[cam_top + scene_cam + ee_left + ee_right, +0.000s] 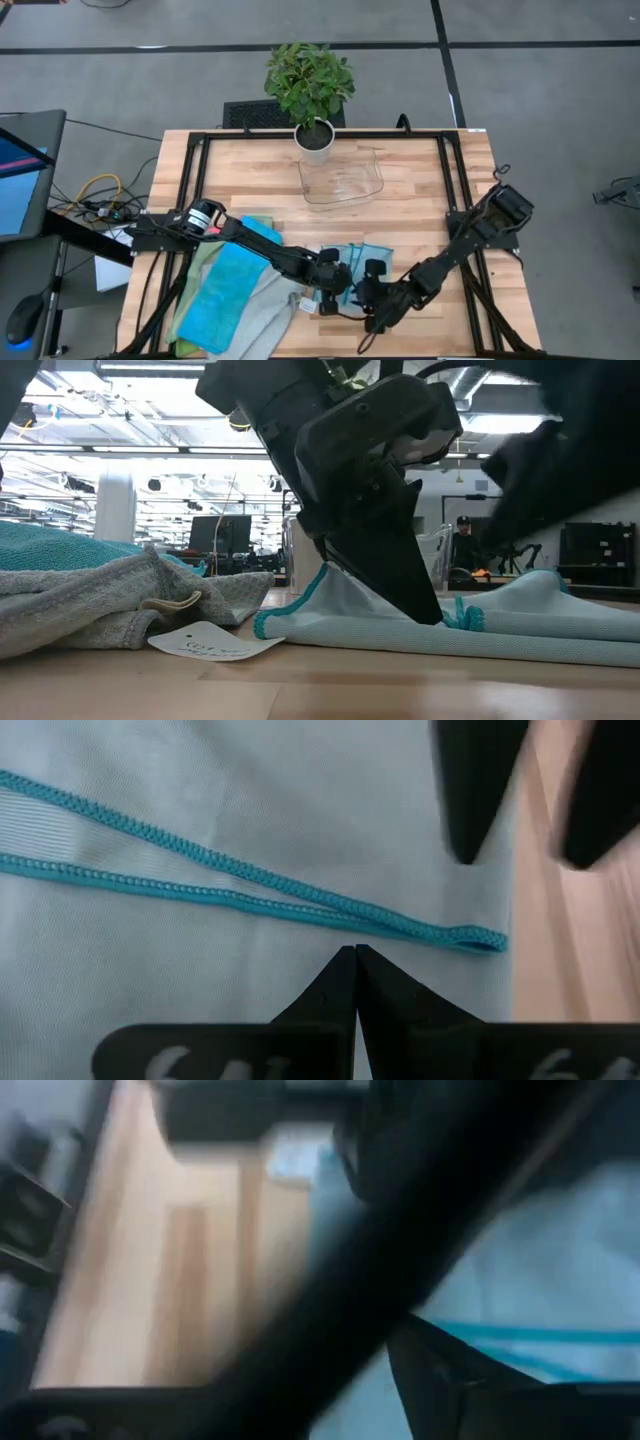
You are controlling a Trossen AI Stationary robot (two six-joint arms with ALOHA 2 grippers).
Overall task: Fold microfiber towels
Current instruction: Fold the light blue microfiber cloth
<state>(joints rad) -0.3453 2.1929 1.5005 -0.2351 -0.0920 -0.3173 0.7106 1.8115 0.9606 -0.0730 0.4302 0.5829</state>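
A light grey towel with teal edging (366, 254) (200, 810) lies partly folded on the wooden table near its front edge. One teal edge runs over another in the left wrist view. My left gripper (343, 284) (355, 956) reaches in from the left and stands shut on this towel, just beside the doubled teal edge (400, 925). My right gripper (366, 297) comes from the right and is open. Its two fingers (470, 800) show apart at the towel's border, one over the cloth and one over bare wood. I cannot tell whether they touch the cloth. My left gripper sets its shut fingertips (428, 615) on the top face of the light grey towel (330, 935), next to the doubled teal edge. The fingers slant down from the table's left. The towel lies on the table under them, a flap (322, 582) rising beside the finger.
A pile of towels lies at the front left: bright blue (225, 290), grey (265, 315) with a white tag (210, 645), and green (200, 262). A clear plastic tray (345, 182) and a potted plant (310, 85) stand at the far middle. Black frame rails run along the table's edges.
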